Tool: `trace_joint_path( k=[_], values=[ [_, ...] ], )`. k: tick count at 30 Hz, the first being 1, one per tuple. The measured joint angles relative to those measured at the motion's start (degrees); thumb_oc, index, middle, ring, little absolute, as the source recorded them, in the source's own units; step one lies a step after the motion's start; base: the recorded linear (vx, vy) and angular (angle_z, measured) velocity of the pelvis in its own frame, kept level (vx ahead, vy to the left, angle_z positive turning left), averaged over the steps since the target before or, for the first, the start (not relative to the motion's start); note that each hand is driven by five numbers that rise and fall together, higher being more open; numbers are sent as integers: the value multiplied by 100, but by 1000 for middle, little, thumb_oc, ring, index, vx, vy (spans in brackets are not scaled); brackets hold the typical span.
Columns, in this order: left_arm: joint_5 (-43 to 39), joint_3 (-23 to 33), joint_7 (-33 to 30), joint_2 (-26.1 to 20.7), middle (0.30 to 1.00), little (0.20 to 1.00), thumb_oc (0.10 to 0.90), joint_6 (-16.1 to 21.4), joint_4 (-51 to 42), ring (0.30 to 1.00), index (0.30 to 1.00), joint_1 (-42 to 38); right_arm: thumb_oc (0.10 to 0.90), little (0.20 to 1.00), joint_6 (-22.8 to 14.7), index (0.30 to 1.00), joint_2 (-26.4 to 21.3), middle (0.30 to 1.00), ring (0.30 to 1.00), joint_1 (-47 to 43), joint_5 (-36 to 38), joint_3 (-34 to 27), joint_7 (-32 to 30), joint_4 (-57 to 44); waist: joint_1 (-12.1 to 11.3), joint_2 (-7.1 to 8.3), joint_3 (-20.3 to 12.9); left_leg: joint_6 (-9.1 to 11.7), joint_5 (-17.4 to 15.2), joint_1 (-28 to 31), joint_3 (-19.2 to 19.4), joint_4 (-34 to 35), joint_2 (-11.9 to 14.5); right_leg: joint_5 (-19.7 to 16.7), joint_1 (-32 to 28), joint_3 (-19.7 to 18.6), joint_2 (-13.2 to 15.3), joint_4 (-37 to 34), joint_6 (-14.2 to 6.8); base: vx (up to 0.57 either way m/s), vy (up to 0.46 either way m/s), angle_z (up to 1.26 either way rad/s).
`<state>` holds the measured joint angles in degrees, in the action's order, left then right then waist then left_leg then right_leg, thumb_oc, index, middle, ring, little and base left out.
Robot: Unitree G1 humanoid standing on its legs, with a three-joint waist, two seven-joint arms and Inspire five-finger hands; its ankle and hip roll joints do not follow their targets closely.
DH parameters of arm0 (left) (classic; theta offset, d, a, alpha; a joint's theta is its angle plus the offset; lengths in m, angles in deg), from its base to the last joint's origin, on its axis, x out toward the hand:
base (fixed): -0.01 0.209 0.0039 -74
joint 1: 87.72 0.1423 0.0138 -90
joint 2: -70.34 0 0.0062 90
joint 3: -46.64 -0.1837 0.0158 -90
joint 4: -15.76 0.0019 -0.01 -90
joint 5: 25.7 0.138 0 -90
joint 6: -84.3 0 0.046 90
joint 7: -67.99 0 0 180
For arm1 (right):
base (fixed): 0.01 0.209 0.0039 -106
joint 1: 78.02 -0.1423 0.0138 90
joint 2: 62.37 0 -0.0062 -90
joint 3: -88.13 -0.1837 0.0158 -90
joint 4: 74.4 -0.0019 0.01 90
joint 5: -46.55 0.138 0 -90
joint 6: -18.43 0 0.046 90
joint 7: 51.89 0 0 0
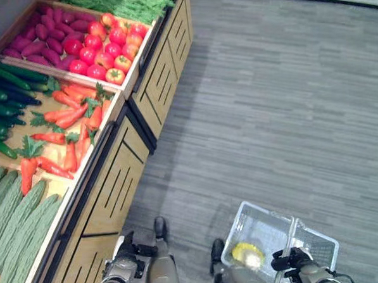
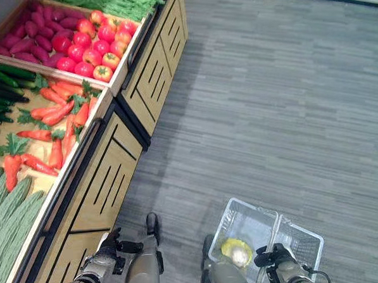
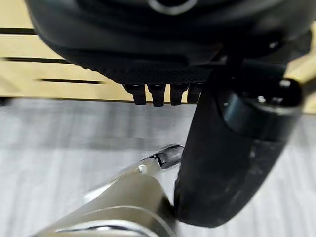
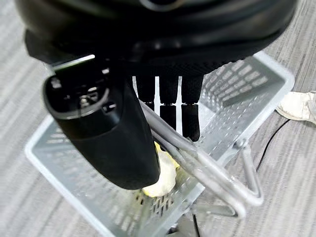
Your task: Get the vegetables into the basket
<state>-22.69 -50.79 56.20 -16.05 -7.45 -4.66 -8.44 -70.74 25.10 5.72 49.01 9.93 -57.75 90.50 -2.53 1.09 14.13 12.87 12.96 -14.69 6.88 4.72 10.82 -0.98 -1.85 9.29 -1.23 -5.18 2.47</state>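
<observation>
I judge task early: one yellow vegetable (image 1: pixel 247 255) in basket (image 1: pixel 263 221) | right hand (image 4: pixel 168 106) curled round basket handle (image 4: pixel 207 170) | left hand (image 1: pixel 127 251) beside stall (image 1: pixel 110 203), fingers relaxed, empty | carrots (image 1: pixel 70 119) left

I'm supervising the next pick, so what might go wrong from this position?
1. The right hand carries the grey plastic basket by its metal handles, fingers curled round them; a loose grip may tip it, spilling the yellow vegetable.
2. The left hand hangs low beside the wooden stand, well below the orange carrots; raising it may strike the stand's edge.
</observation>
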Motion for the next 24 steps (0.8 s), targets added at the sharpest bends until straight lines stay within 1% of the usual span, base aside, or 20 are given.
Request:
trace_joint_path(
  k=[1,2,3,4,5,6,7,8,9,10,11,12,15,18,19,20,21,22,23,24],
  values=[
    [-2,27,5,11,1000,1000,900,-1,25,1000,1000,23,400,300,9,300,3,300,300,8,-7,-6,0,47,3,-16,-3,-112,31,45,25,-99,-17,73,-144,-209,-4,23,-100,251,140,-100],
    [18,27,27,45,1000,1000,900,-54,223,1000,1000,11,400,300,11,300,23,300,300,82,-2,-4,-44,83,100,-68,-80,-732,97,356,197,-15,-172,290,-381,-454,107,-7,-404,394,255,-83],
    [47,36,28,-64,1000,1000,900,-96,267,1000,1000,-6,400,300,12,300,214,300,300,148,44,-118,-38,108,145,244,-101,-990,-38,480,315,31,-487,367,-437,-500,437,25,-506,423,330,-64],
    [45,77,53,-65,1000,1000,900,-179,406,1000,1000,-11,400,300,24,300,319,300,300,150,44,-184,-31,95,145,336,-141,-1221,-216,697,478,21,-710,321,-520,-587,682,147,-563,331,308,-22],
    [48,59,53,-35,1000,1000,900,-224,465,1000,1000,30,400,300,21,300,360,300,300,164,32,-162,-19,30,157,293,-193,-1286,-373,882,564,36,-810,315,-557,-626,793,321,-576,217,229,-54],
    [49,-9,50,-38,1000,1000,900,-252,415,1000,1000,182,400,300,22,300,406,300,300,172,12,-57,-33,-72,99,238,-323,-1342,-556,1006,759,36,-878,318,-461,-731,901,569,-612,135,168,-57],
    [53,-114,32,-81,1000,1000,900,-264,324,1000,1000,301,400,300,-1,300,412,300,300,202,-37,76,-19,-158,57,226,-474,-1421,-641,996,845,31,-962,334,-325,-732,979,700,-804,161,224,-41],
    [62,-207,31,-157,1000,1000,900,-267,246,1000,1000,301,400,300,3,300,450,300,300,197,-43,105,30,-201,53,244,-491,-1491,-686,981,835,30,-1062,322,-306,-715,1083,745,-958,152,237,-5],
    [68,-273,31,-190,1000,1000,900,-260,194,1000,1000,301,400,300,5,300,483,300,300,197,-44,84,42,-201,50,262,-503,-1534,-712,963,830,29,-1106,304,-288,-730,1145,767,-1031,137,227,18],
    [80,-335,30,-223,1000,1000,900,-251,178,1000,1000,302,400,300,8,300,511,300,300,194,-44,84,39,-200,22,276,-509,-1559,-726,960,826,28,-1137,310,-261,-730,1187,820,-1081,94,196,10],
    [140,-410,39,-279,1000,1000,900,-251,188,1000,1000,309,400,300,10,300,533,300,300,167,-52,93,46,-195,-33,310,-534,-1621,-763,959,826,21,-1158,284,-190,-768,1215,882,-1189,71,147,-1],
    [144,-413,42,-314,1000,1000,900,-265,223,1000,1000,313,400,300,5,300,534,300,300,152,-54,89,65,-196,-75,373,-566,-1632,-772,945,853,22,-1182,239,-164,-777,1207,873,-1326,62,146,-9],
    [144,-408,57,-358,1000,1000,900,-286,230,1000,1000,404,400,300,2,300,541,300,300,97,-97,67,47,-186,-134,518,-656,-1633,-773,941,1001,22,-1165,171,-72,-714,1213,928,-1432,54,130,-20],
    [145,-386,64,-376,1000,1000,900,-289,275,1000,1000,485,400,300,-7,300,540,300,300,-54,-160,-10,38,-183,-155,564,-680,-1633,-773,980,1150,-13,-1058,159,121,-524,1142,1304,-1455,61,125,-27],
    [145,-388,64,-394,1000,1000,900,-289,311,1000,1000,471,400,300,-30,300,531,300,300,-104,-159,-25,30,-185,-152,572,-677,-1636,-793,991,1204,-44,-985,153,284,-399,1121,1656,-1460,108,128,-10],
    [144,-386,67,-412,1000,1000,900,-289,326,1000,1000,461,400,300,-42,300,508,300,300,-123,-159,-25,39,-190,-158,577,-674,-1613,-844,1020,1244,-47,-980,153,397,-349,1112,1948,-1468,226,124,-11],
    [144,-389,78,-420,1000,1000,900,-278,315,1000,1000,461,400,300,-97,300,479,300,300,-158,-153,-39,24,-201,-157,483,-634,-1672,-974,1130,1207,33,-839,184,847,-189,1144,2911,-1496,248,33,6],
    [141,-385,76,-420,1000,1000,900,-291,307,1000,1000,397,400,300,-162,300,472,300,300,-162,-148,-96,-3,-244,-96,454,-584,-1745,-1064,1143,1067,34,-896,395,1137,-5,1306,3367,-1478,277,-22,18],
    [142,-392,66,-391,1000,1000,900,-315,313,1000,1000,396,400,300,-155,300,464,300,300,-158,-151,-151,4,-230,-60,458,-585,-1759,-1087,1147,1003,36,-942,545,1222,74,1424,3131,-1460,240,-34,31],
    [142,-390,60,-373,1000,1000,900,-331,315,1000,1000,390,400,300,-150,300,464,300,300,-153,-149,-141,10,-218,-51,429,-565,-1768,-1093,1144,967,46,-968,524,1298,68,1488,2518,-1460,242,-49,31]
  ],
)
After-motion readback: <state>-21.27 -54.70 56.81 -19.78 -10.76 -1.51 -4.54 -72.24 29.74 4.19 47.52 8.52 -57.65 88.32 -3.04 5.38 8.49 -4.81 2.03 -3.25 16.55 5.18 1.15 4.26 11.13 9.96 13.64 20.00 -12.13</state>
